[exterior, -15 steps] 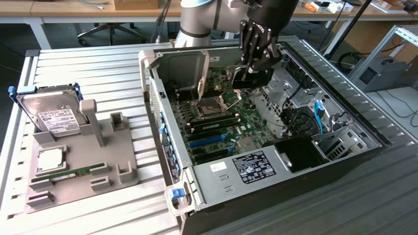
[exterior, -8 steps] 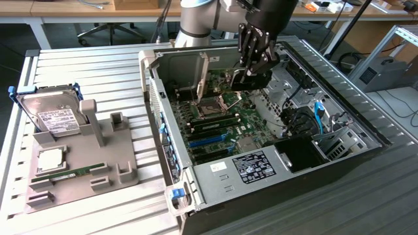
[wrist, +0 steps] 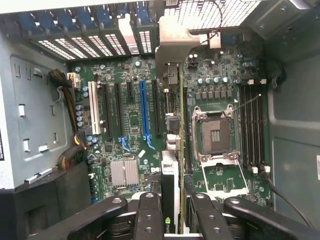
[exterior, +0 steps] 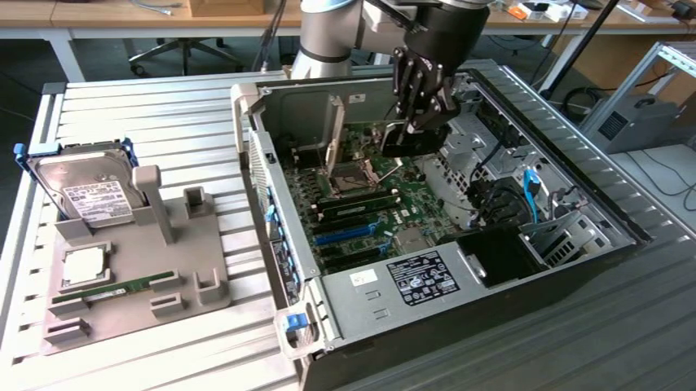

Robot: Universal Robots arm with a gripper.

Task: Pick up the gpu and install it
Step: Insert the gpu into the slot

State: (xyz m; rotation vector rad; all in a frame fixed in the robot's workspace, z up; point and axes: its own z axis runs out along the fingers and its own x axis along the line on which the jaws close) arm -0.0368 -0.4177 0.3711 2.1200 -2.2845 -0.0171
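**tinkerer_01:** ok so where's the gpu (exterior: 411,138) at? On the table (exterior: 142,114) or in the box?

**caseopen:** Inside the box. The end effector (exterior: 419,122) is reaching down into the open PC case (exterior: 293,102) and it's clamped on the gpu, with the dark card hanging from it over the motherboard (exterior: 370,212), up near the CPU socket (exterior: 350,177).

**tinkerer_01:** is that grip for real, or is it just hovering close?

**caseopen:** It's for real. From the wrist view the end effector (wrist: 174,212) has its black fingers (wrist: 149,215) on both sides of the gpu (wrist: 170,175), and the card is seen edge-on between them. Its silvery bracket (wrist: 175,47) points at the row of vented slot covers (wrist: 85,45) on the case's rear wall. The card runs along the board (wrist: 130,115) between the long blue slot (wrist: 144,112) and the CPU socket (wrist: 215,132), and the white slot (wrist: 92,107) sits further off past the blue one. Whether the bottom edge is actually touching a slot, no way to tell from these angles.

**tinkerer_01:** what about the rest of the parts?

**caseopen:** They're parked on the grey stand (exterior: 163,244) on the slatted table, off to the exterior view's left of the case. The silver hard drive (exterior: 85,189) with the white label leans upright at the back of it, and the green RAM stick (exterior: 120,288) lies flat nearer the front. Both are well apart from the arm.
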